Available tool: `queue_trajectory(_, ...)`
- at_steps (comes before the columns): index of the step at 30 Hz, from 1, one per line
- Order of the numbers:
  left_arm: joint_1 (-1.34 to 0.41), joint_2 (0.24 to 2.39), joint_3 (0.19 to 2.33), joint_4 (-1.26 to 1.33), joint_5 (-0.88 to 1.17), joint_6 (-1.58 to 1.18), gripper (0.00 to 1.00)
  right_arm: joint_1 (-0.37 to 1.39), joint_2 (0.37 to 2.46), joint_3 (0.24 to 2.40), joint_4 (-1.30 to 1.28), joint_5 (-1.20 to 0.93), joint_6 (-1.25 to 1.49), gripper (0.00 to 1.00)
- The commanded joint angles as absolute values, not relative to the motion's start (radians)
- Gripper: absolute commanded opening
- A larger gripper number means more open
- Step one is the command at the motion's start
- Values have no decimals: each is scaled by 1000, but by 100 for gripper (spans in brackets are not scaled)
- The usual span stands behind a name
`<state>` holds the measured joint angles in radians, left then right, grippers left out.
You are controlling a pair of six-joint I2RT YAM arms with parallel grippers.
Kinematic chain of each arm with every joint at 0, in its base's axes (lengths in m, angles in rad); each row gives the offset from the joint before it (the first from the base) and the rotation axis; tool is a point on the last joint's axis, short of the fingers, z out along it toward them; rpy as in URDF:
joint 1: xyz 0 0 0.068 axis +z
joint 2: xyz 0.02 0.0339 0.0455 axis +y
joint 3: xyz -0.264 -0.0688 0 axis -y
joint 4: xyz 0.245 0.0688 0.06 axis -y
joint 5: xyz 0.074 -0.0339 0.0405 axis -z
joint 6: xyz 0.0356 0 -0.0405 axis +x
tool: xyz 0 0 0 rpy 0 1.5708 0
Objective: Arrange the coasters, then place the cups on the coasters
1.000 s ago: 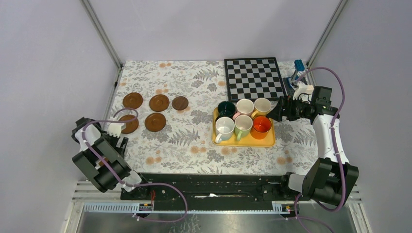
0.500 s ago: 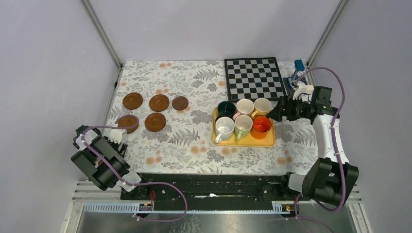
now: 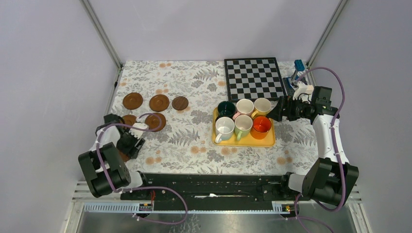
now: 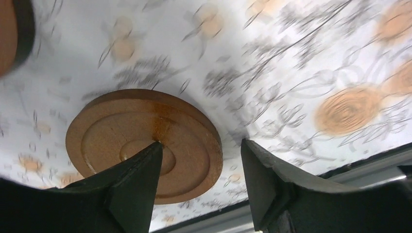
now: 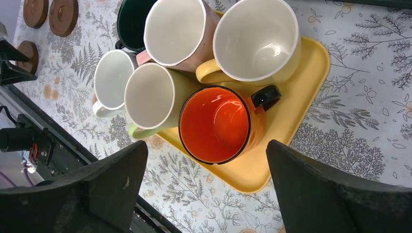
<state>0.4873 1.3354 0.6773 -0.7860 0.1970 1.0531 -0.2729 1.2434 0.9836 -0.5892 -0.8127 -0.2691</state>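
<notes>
Overhead, the left gripper (image 3: pixel 130 142) sits low at the near left beside the coasters (image 3: pixel 159 102), its fingertips hard to see. Only its wrist camera shows the fingers (image 4: pixel 131 194) unclenched, one over a flat-lying coaster (image 4: pixel 111 136), one just beside its rim. The right gripper (image 3: pixel 280 112) gapes wide, holding nothing, just right of six cups (image 3: pixel 243 125) on a yellow tray (image 3: pixel 245 142).

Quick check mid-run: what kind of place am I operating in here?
Likely a robot test booth, not a home: plain walls on aluminium posts, a floral tablecloth, and staged props like the chessboard and tray of cups.
</notes>
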Motion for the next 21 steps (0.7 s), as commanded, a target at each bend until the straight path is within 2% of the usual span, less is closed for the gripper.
queue_trajectory(1, 332, 1309, 641, -812, 260, 942, 62, -270, 1221, 989, -578, -825, -283, 100)
queue_trajectory(11, -85, 1310, 653, -806, 246, 785, 62, -270, 1217, 989, -577, -819, -284, 100)
queue_trajectory(21, -457, 1504, 790, -673, 222, 578, 64, -270, 1217, 987, -576, -815, -284, 100)
